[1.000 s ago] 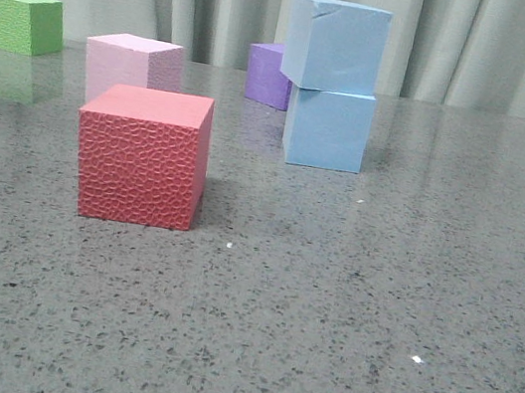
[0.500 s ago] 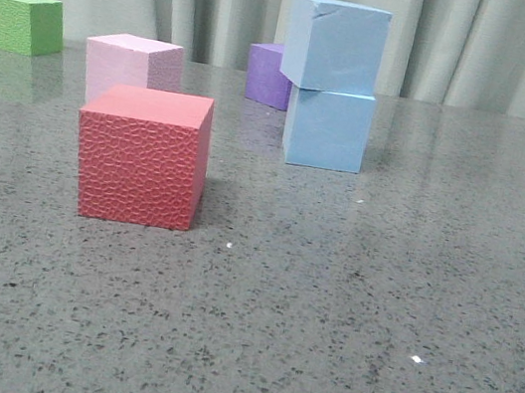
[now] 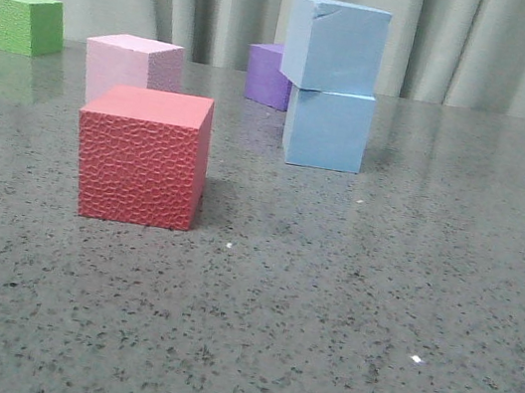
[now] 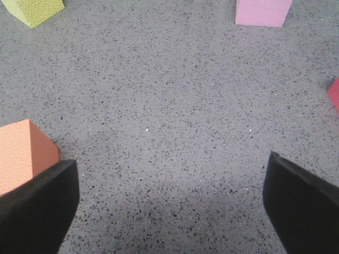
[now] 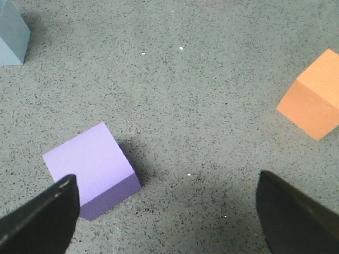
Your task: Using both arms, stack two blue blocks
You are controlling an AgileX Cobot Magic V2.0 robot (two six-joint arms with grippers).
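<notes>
Nothing has moved since the earlier front views. Left to right: green cube (image 3: 24, 24) at ten o'clock, pink cube (image 3: 131, 67), red textured cube (image 3: 143, 156), then the blue blocks stacked at one o'clock, upper block (image 3: 334, 45) slightly askew on lower block (image 3: 327, 129). Matte foam, judged light and soft; grip opposite flat sides. Left gripper (image 4: 169, 206) and right gripper (image 5: 164, 211): jaws released, empty, above the desk (image 3: 323, 318).
</notes>
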